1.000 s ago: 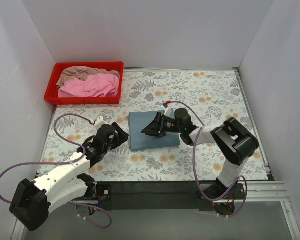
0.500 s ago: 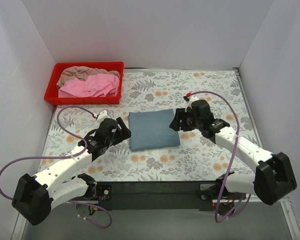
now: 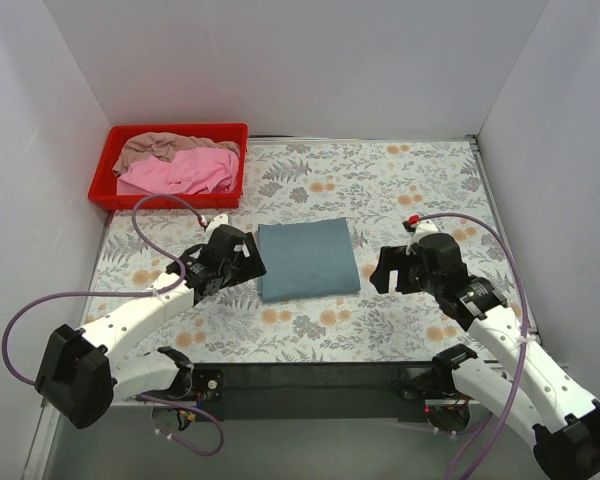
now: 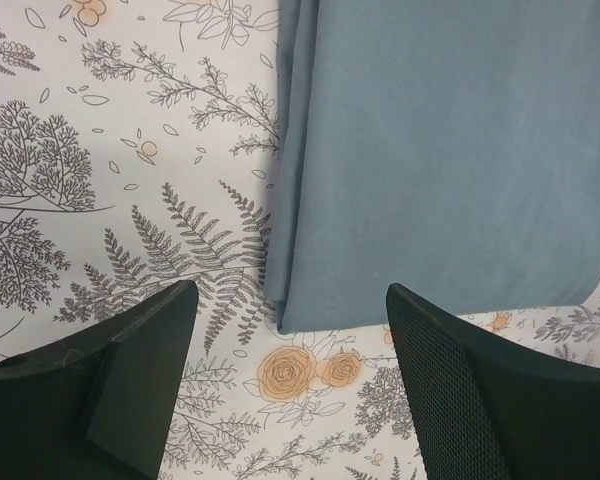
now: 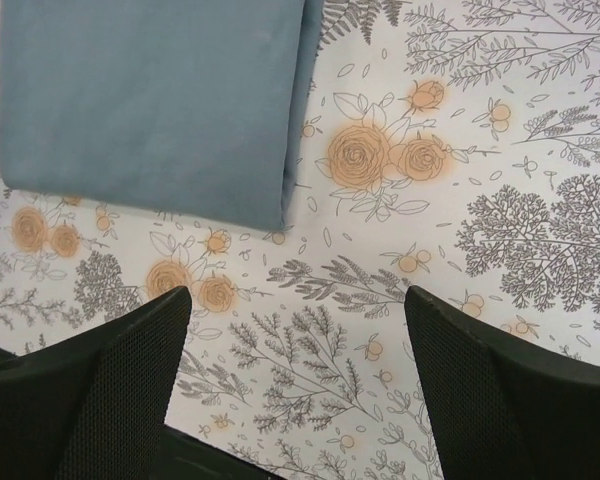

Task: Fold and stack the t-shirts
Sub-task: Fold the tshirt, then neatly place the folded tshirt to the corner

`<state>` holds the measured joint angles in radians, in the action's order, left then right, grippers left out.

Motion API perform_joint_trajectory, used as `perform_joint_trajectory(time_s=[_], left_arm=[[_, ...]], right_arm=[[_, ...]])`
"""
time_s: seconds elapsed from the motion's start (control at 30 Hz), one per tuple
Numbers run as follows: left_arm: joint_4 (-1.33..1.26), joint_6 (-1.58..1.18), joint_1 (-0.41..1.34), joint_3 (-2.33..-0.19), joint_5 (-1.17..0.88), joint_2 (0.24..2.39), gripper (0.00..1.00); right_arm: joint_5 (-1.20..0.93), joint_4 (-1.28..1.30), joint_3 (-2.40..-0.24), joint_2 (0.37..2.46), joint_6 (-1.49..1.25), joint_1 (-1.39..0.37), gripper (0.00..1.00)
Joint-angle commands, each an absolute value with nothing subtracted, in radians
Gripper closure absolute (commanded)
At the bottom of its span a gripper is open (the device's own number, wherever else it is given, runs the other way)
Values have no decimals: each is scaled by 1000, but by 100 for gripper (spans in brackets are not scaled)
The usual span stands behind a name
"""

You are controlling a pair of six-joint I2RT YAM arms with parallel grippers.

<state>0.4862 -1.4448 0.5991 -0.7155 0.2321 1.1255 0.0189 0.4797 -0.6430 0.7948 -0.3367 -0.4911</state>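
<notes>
Left claw (image 3: 248,262), below the red tray (image 3: 170,203) in the upper left where the pink t-shirt (image 3: 185,172) and beige t-shirt (image 3: 155,148) are lying bunched, is hovering wide open and empty beside the folded blue-grey t-shirt (image 3: 308,258) at centre; right claw (image 3: 383,272) is hanging open and empty, right of it. I'm judging this fold done; next I'm needing the pink one fetched and spread flat.

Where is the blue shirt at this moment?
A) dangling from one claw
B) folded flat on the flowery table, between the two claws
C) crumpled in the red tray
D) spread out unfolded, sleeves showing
B: the blue shirt lies as a neat folded rectangle on the table, with the left claw and the right claw open on either side, neither gripping it.
</notes>
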Motion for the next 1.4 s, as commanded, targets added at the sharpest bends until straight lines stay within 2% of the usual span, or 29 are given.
perform_joint_trajectory(time_s=[0.0,0.2,0.4,0.9,0.93,1.03,1.07,1.2,1.27,1.37], left_arm=[[534,-1434,595,-756,216,1146,26],[508,-1463,597,-753,199,1209,30],[460,-1471,595,-782,175,1325,48],[430,-1447,595,-848,178,1539,53],[428,-1444,595,-851,175,1545,62],[423,-1436,595,-853,157,1575,70],[417,-1433,595,-850,147,1585,78],[373,-1430,595,-854,77,1609,96],[332,-1440,597,-870,39,1626,100],[287,-1465,610,-902,-32,1657,100]], right_arm=[[-37,499,-620,735,-351,-488,6],[-138,492,-588,741,-376,-489,9],[-170,488,-565,707,-385,-488,10],[-184,485,-499,627,-400,-488,11],[-184,486,-500,630,-400,-488,11],[-186,486,-497,632,-400,-489,11],[-184,486,-492,629,-400,-488,11],[-173,485,-489,624,-402,-489,11],[-163,485,-489,623,-399,-489,11],[-150,483,-489,627,-396,-489,11]])
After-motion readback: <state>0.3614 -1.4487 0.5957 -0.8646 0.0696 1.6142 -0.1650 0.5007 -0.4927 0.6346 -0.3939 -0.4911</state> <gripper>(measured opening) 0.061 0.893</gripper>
